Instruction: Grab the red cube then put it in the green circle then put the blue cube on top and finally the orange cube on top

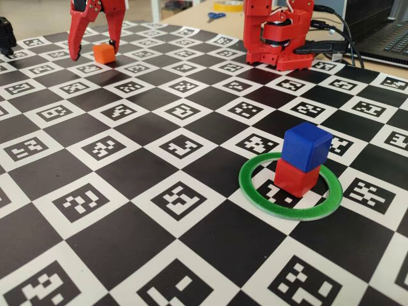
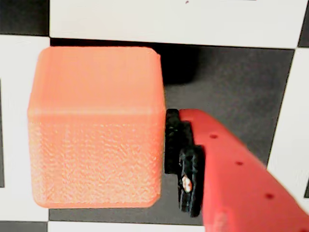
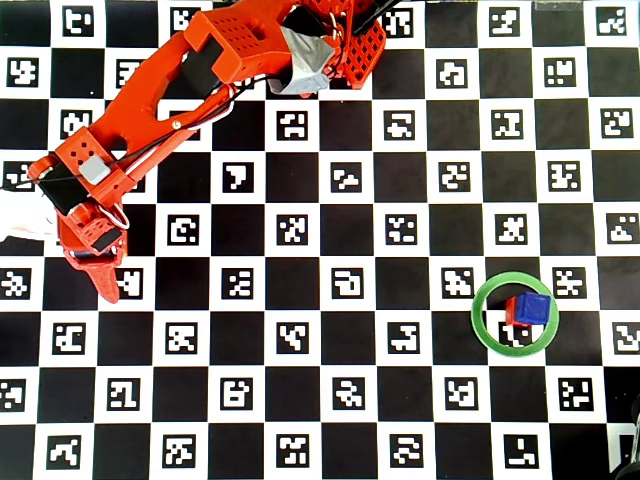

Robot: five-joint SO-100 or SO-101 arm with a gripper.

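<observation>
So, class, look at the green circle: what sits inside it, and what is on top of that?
Inside the green circle sits the red cube, with the blue cube stacked on it. The blue cube hides the red cube's top face. Nothing lies on the blue cube.

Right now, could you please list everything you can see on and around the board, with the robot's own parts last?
orange cube: one, bright orange, far left of the fixed view, between the claw's fingers.
blue cube: one, deep blue, stacked on the red cube.
red cube: one, red, inside the green circle.
green circle: one, green ring, flat on the board at right.
checkerboard: one, black and white with printed markers, covering the table.
scissors: one pair, blue handles, beyond the board.
arm base: one, red, far edge.
claw: one, red, open around the orange cube.
</observation>
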